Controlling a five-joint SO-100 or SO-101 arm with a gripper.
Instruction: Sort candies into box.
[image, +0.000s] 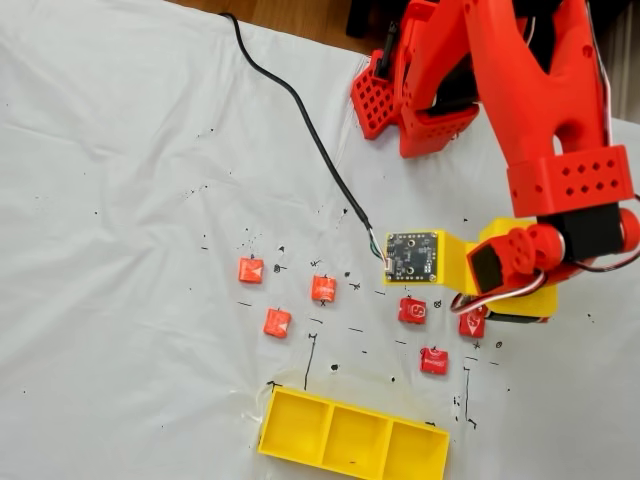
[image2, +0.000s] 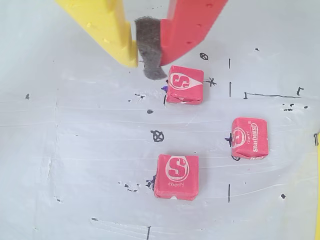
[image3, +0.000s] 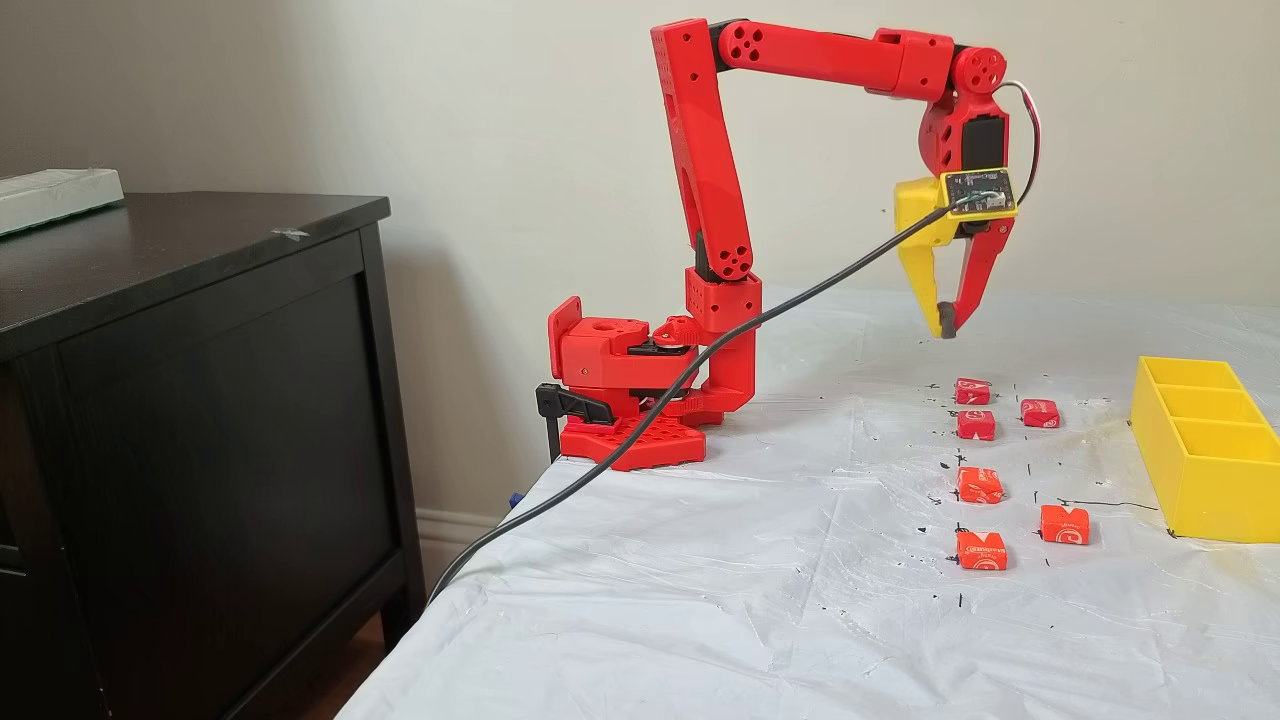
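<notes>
Several small red-orange candies lie on the white sheet in two loose clusters, among them one (image: 251, 270) at the left and one (image: 434, 361) nearest the box (image: 352, 440), a yellow tray whose three compartments are empty. In the side fixed view my gripper (image3: 945, 330) hangs shut and empty, well above the far candy (image3: 972, 391). The wrist view has the yellow and red fingers closed on their grey pad (image2: 148, 55), just left of one candy (image2: 185, 85). Two more candies (image2: 250, 137) (image2: 176, 176) lie below it.
A black cable (image: 300, 110) runs from the wrist camera across the sheet and off the table edge. The red arm base (image3: 640, 400) is clamped at the table edge. A dark cabinet (image3: 200, 400) stands beside the table. Black ink marks dot the sheet.
</notes>
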